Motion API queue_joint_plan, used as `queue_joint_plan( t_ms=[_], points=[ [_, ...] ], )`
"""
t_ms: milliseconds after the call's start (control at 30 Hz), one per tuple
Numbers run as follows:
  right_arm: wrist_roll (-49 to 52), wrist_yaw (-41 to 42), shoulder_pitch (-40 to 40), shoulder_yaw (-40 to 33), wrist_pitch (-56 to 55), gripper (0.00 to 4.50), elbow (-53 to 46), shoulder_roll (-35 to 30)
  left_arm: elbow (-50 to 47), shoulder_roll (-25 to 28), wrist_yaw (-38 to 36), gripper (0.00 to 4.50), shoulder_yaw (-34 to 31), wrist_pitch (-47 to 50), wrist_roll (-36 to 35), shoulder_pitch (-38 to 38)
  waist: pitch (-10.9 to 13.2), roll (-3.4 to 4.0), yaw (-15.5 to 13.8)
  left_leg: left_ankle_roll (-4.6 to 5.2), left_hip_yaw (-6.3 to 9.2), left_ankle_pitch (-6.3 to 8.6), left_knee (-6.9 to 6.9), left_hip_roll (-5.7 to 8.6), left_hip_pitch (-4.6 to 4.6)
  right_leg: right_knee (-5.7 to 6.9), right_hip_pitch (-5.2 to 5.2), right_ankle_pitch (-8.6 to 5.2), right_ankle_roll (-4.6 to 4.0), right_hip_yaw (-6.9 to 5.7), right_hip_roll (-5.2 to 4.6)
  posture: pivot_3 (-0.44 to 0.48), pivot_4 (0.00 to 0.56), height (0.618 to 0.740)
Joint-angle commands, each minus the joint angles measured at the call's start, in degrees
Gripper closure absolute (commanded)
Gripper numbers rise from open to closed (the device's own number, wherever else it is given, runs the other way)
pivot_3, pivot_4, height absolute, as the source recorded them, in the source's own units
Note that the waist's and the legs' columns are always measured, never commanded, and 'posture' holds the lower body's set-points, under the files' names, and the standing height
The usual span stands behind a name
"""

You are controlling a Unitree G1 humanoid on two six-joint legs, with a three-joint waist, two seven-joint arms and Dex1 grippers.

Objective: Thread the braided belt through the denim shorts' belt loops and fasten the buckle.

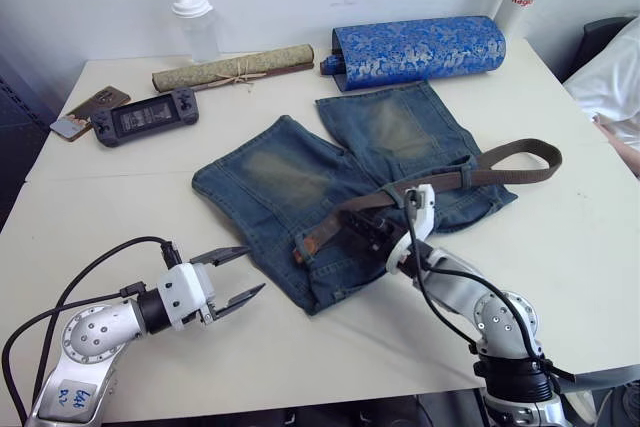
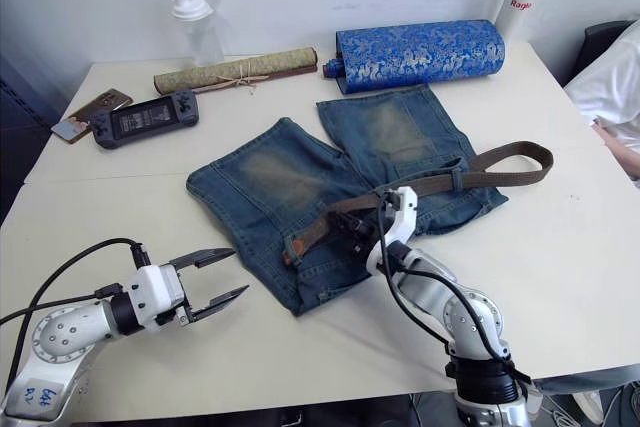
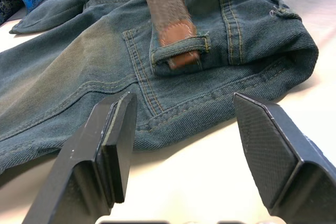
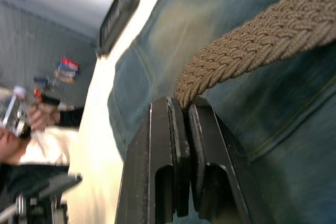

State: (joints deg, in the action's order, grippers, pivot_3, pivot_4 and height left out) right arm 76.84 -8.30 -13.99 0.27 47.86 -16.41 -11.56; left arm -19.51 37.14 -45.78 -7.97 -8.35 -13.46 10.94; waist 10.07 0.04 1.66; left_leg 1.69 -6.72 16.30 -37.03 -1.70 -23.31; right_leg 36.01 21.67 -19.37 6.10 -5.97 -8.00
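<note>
**Belt partway through the loops**

The belt (image 1: 420, 187) lies across the shorts (image 1: 340, 177) mid-table, its tan tip poking through a loop (image 3: 178, 48). The right gripper (image 4: 184, 114) is pinched tight on the braid; the left gripper (image 1: 232, 279) sits at 8 o'clock off the shorts, spread wide.

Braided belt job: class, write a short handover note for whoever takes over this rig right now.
Left pincer: open, hovering over the table beside the denim shorts, holding nothing.
Right pincer: shut on the braided belt at the waistband.
Done: the belt's tan leather tip sits under one belt loop; the belt also passes a loop further along.
Left: the belt's far end still loops free on the table; thread the remaining loops and fasten the buckle.
</note>
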Motion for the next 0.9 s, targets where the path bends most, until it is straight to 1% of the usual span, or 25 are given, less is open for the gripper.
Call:
queue_joint_plan(
  t_ms=[33,67,133,233,367,533,667,733,900],
  points=[
    [-1.0,-0.9,-0.6,1.8,2.8,4.50,2.2,1.7,-0.4,-0.2,0.5,1.30,0.4,-2.0,1.2,-0.9,0.0,-0.01,0.0,0.00,0.00,0.00,0.00,0.00,0.00,0.00,0.00,0.00,0.00,0.00,0.00,0.000,0.150,0.717],
    [-1.4,-1.1,-1.1,2.0,3.3,4.50,3.3,2.3,-0.1,-0.2,0.5,1.30,0.7,-2.8,1.9,-1.1,0.0,-0.03,0.0,0.00,0.00,0.00,-0.01,0.00,0.01,0.00,-0.01,0.00,0.00,0.01,0.00,0.000,0.150,0.717],
    [0.9,-2.4,-2.2,1.1,4.4,4.50,6.5,4.7,1.6,-0.3,1.5,1.30,1.5,-7.0,6.0,-2.4,0.0,-0.04,0.1,0.00,0.00,0.00,-0.01,0.00,0.02,0.01,-0.02,0.00,0.00,0.00,0.00,0.000,0.150,0.717],
    [2.7,-3.1,-3.1,-0.4,6.1,4.50,9.6,6.7,5.0,-0.6,3.6,1.30,2.8,-15.3,12.2,-4.3,-0.1,-0.13,0.2,-0.01,-0.02,0.03,0.01,-0.08,0.07,0.02,-0.02,0.00,-0.04,0.01,0.11,0.000,0.150,0.717],
    [5.6,-3.9,-3.3,-1.9,8.0,4.50,10.9,8.2,9.5,-0.3,7.0,1.30,4.5,-26.0,19.8,-7.0,-0.1,-0.21,0.4,-0.02,-0.02,0.11,0.04,-0.17,0.08,0.02,-0.02,-0.03,-0.10,0.01,0.19,0.000,0.150,0.717],
    [10.6,-5.8,-2.8,-3.8,9.2,4.50,11.4,9.3,16.5,-0.1,12.3,1.30,6.4,-36.7,27.9,-10.2,-0.1,-0.21,0.6,0.00,-0.02,0.13,0.05,-0.22,0.08,0.04,0.00,-0.03,-0.11,0.01,0.22,0.000,0.150,0.717],
    [13.1,-7.6,-2.9,-4.8,8.7,4.50,11.5,10.1,20.5,0.8,14.9,1.30,8.1,-40.9,32.1,-11.6,-0.1,-0.21,0.7,0.01,-0.04,0.15,0.06,-0.22,0.06,0.05,0.00,-0.03,-0.11,0.00,0.22,0.000,0.150,0.717],
    [14.3,-8.5,-3.1,-5.2,8.1,4.50,11.3,10.6,22.0,1.2,15.8,1.30,8.7,-42.3,33.1,-12.1,-0.1,-0.20,0.7,0.02,-0.04,0.15,0.06,-0.22,0.06,0.05,0.01,-0.03,-0.11,0.00,0.22,0.000,0.150,0.717],
    [15.2,-9.4,-3.0,-4.9,7.4,4.50,10.8,11.3,24.3,1.7,18.6,1.30,9.4,-43.2,35.8,-13.6,-0.1,-0.20,0.7,0.01,-0.04,0.15,0.06,-0.22,0.05,0.05,0.03,-0.03,-0.11,0.01,0.21,0.000,0.150,0.717]
  ],
)
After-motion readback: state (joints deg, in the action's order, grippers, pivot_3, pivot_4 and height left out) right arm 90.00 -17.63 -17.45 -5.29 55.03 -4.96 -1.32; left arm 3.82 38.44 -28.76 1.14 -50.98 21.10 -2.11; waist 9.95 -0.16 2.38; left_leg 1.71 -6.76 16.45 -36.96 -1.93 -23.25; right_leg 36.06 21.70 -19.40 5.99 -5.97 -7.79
